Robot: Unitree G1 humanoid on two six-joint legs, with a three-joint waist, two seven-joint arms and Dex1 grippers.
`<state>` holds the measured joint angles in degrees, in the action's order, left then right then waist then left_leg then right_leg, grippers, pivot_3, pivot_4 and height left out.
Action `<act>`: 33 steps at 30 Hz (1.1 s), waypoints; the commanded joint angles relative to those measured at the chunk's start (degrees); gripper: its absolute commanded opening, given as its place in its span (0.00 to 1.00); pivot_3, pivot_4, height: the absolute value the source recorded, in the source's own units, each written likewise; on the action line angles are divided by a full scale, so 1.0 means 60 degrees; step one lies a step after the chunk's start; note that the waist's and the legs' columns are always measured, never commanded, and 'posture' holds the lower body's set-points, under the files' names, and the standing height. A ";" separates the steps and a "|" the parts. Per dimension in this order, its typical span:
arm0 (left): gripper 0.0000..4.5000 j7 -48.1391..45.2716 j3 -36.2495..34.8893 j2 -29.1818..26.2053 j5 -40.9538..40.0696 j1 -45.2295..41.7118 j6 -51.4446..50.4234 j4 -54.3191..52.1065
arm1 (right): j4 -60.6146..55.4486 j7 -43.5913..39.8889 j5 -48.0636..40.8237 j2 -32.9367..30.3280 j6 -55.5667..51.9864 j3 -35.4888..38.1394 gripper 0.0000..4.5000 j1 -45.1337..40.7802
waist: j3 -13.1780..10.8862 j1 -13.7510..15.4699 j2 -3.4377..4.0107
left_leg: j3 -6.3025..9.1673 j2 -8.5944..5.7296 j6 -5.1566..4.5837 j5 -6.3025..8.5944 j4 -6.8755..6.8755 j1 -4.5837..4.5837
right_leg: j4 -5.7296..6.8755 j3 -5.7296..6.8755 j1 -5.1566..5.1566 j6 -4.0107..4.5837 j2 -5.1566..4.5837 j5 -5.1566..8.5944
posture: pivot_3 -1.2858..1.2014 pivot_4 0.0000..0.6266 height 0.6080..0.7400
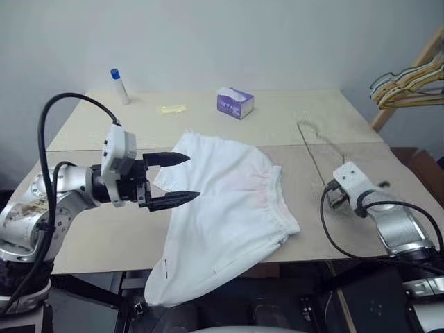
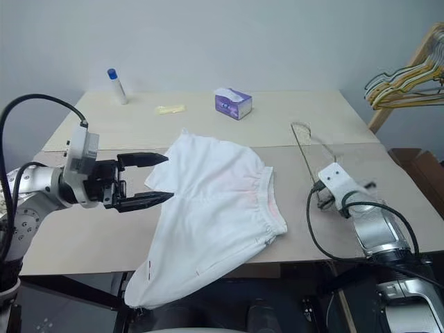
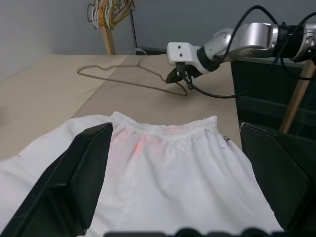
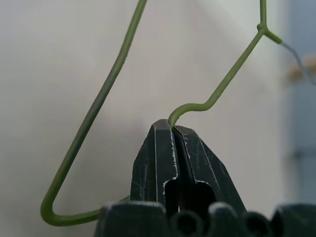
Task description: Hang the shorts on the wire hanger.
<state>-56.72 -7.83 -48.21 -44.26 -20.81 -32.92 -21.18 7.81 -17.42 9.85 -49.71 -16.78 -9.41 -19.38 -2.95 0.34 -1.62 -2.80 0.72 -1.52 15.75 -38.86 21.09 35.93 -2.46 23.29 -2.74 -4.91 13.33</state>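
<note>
Your shorts (image 1: 225,208) lie mid-desk (image 1: 90,236), one leg draping over the near edge | your left claw (image 1: 182,178) hovers wide open, empty, at their left side | your right claw (image 4: 174,129) is pinched tight on the wire hanger (image 3: 133,81), right of the shorts

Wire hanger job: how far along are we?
Done: the right gripper has shut on the wire hanger, pinching its wire between the fingers. In hand: the left gripper is open beside the shorts. Left: the shorts lie flat on the table, not yet on the hanger.
</note>
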 commanded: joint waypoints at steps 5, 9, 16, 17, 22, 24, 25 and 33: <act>1.00 0.1087 -0.0354 0.0036 0.0165 -0.1336 -0.0950 0.0925 | -0.0191 0.1873 0.3157 -0.1617 0.6883 -0.0227 0.01 -0.0179 | -0.0001 -0.0053 -0.0003 | 0.0002 0.0002 0.0000 0.0000 0.0002 0.0006 | -0.0012 0.0008 -0.0003 -0.0001 0.0004 0.0001 | 0.55 0.04 1.00; 1.00 0.0245 -0.0144 -0.0020 -0.0065 -0.1837 -0.1162 0.1425 | 0.0375 0.3162 0.4895 -0.2079 0.9331 -0.0525 0.00 -0.0885 | -0.0001 -0.0103 -0.0004 | -0.0006 0.0001 0.0000 0.0000 -0.0005 0.0007 | -0.0021 0.0003 -0.0004 -0.0001 -0.0003 0.0000 | 0.54 0.02 1.00; 1.00 -0.0878 0.1398 0.0488 0.0936 -0.2979 -0.1088 0.2588 | 0.0648 0.3961 0.6267 -0.1774 1.0371 -0.0577 0.00 -0.1701 | 0.0002 -0.0183 -0.0008 | -0.0029 -0.0002 0.0003 -0.0002 -0.0015 0.0006 | -0.0013 0.0005 -0.0011 0.0002 -0.0003 -0.0003 | 0.53 0.00 1.00; 1.00 -0.1052 0.1584 0.0532 0.1017 -0.3155 -0.1162 0.2738 | 0.0658 0.3995 0.6358 -0.1733 1.0418 -0.0564 0.00 -0.1751 | 0.0004 -0.0188 -0.0010 | -0.0030 -0.0002 0.0003 -0.0002 -0.0016 0.0006 | -0.0015 0.0003 -0.0011 0.0002 -0.0003 -0.0005 | 0.53 0.00 1.00; 1.00 -0.1531 0.2673 0.0826 0.1754 -0.3555 -0.1165 0.3258 | 0.0637 0.4019 0.6571 -0.1588 1.0424 -0.0456 0.00 -0.1874 | 0.0004 -0.0245 -0.0011 | -0.0031 -0.0001 0.0002 -0.0002 -0.0016 0.0012 | -0.0023 -0.0002 -0.0007 -0.0002 -0.0003 -0.0006 | 0.53 0.00 1.00; 1.00 -0.1891 0.3314 0.0741 0.2539 -0.3407 -0.0563 0.3445 | 0.0594 0.4023 0.6631 -0.1519 1.0244 -0.0357 0.00 -0.1881 | 0.0005 -0.0268 -0.0011 | -0.0031 -0.0002 0.0001 -0.0001 -0.0016 0.0011 | -0.0024 -0.0007 -0.0007 -0.0002 -0.0003 -0.0006 | 0.52 0.00 1.00; 1.00 -0.1991 0.3544 0.0715 0.2824 -0.3359 -0.0419 0.3520 | 0.0573 0.4010 0.6627 -0.1494 1.0188 -0.0312 0.00 -0.1889 | 0.0005 -0.0290 -0.0011 | -0.0034 -0.0003 0.0001 -0.0001 -0.0016 0.0011 | -0.0023 -0.0008 -0.0007 -0.0002 -0.0003 -0.0006 | 0.52 0.00 1.00; 0.57 -0.1827 0.3565 0.1234 0.3321 -0.3187 -0.0405 0.3632 | 0.0338 0.3849 0.6504 -0.1442 0.9926 0.0020 0.00 -0.1920 | 0.0005 -0.0436 -0.0012 | -0.0029 -0.0001 0.0000 -0.0002 -0.0022 0.0011 | -0.0015 -0.0010 -0.0008 -0.0002 -0.0003 -0.0007 | 0.52 0.00 1.00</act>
<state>-68.13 15.34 -41.12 -24.56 -39.63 -35.76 1.03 11.57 5.54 50.39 -58.37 43.61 -11.73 -29.66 -2.92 -2.27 -1.69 -2.96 0.72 -1.52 15.74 -39.00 21.16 35.85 -2.52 23.25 -2.75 -4.93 13.28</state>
